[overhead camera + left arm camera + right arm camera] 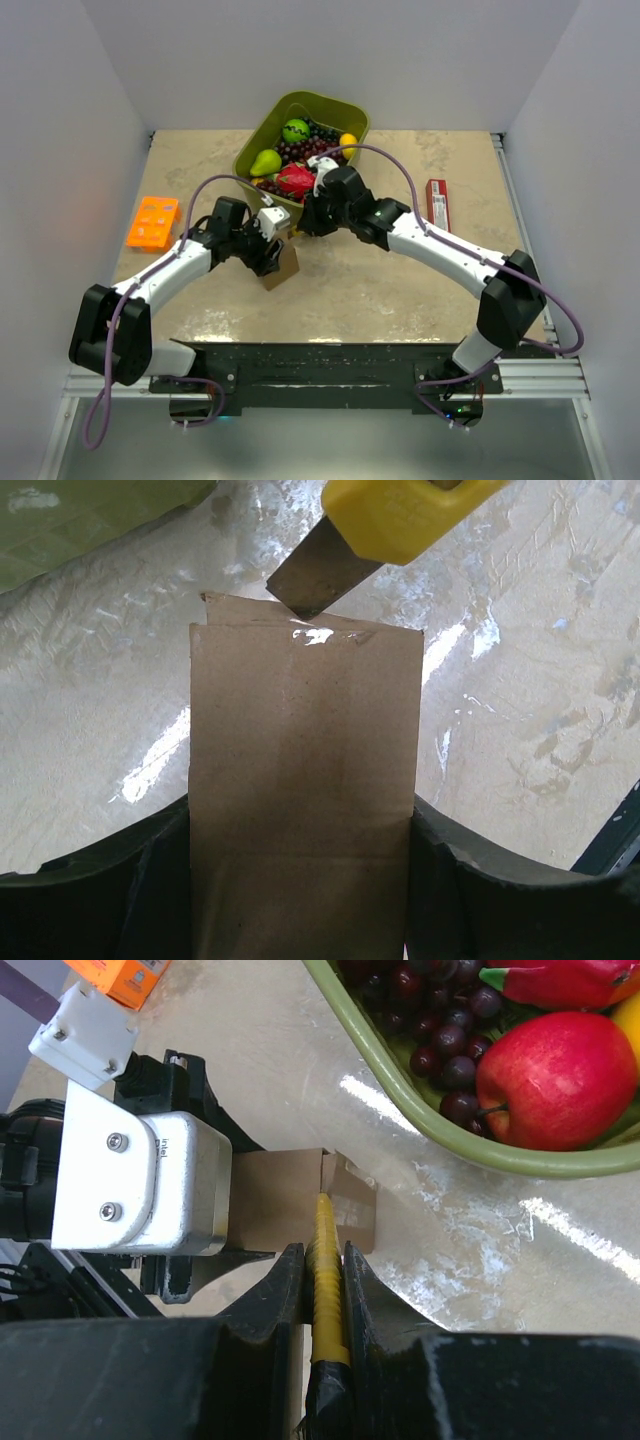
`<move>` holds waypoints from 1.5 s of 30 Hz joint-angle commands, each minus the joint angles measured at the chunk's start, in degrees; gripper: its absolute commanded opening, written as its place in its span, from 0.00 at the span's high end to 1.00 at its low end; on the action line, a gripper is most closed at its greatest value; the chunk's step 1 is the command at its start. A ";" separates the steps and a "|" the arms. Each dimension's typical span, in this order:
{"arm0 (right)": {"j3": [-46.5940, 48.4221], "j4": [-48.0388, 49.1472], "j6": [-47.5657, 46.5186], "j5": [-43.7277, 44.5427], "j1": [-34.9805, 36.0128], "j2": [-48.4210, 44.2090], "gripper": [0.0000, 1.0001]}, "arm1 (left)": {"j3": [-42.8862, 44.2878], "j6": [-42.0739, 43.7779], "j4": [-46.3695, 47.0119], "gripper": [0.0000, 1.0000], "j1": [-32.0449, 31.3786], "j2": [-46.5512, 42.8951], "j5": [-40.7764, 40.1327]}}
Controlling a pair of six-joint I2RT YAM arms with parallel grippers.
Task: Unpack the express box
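Nearest, toward the middle of the counter (380,290), the left end effector (270,254) is clenched on the box (300,780), its fingers (100,890) pressing opposite sides of the plain brown cardboard. The box is tilted, and whether its lower corner touches the counter cannot be told. A glossy strip of clear tape (320,635) runs along the box's far edge. Just beyond, the right end effector (322,1290) is clamped on a yellow knife (326,1260), the handle squeezed between both fingers. The dull grey blade (315,575) points down at the box, its tip meeting the taped edge. Farther left, well apart from the arms, lies an orange tray (153,222); to the right, near the counter's edge, lies a slim red packet (438,205). Farthest back stands a green tub (352,112) of fruit, with grapes, an apple and a pear showing.
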 commanded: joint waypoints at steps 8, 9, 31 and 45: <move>1.63 -12.98 -2.59 -8.05 0.67 0.64 1.00 | -0.51 -2.71 2.01 1.00 3.95 1.70 -8.59; 1.37 -13.24 -2.77 -8.05 0.58 -0.06 1.00 | -0.60 -2.88 2.09 1.00 3.95 1.87 -8.76; 1.80 -23.88 -8.30 -8.32 -0.12 -5.96 1.00 | 0.28 -3.77 2.27 1.00 4.92 4.07 -5.17; 7.34 -19.67 -17.00 1.88 -8.47 -6.66 1.00 | -0.25 0.18 2.62 0.00 4.48 1.08 -1.19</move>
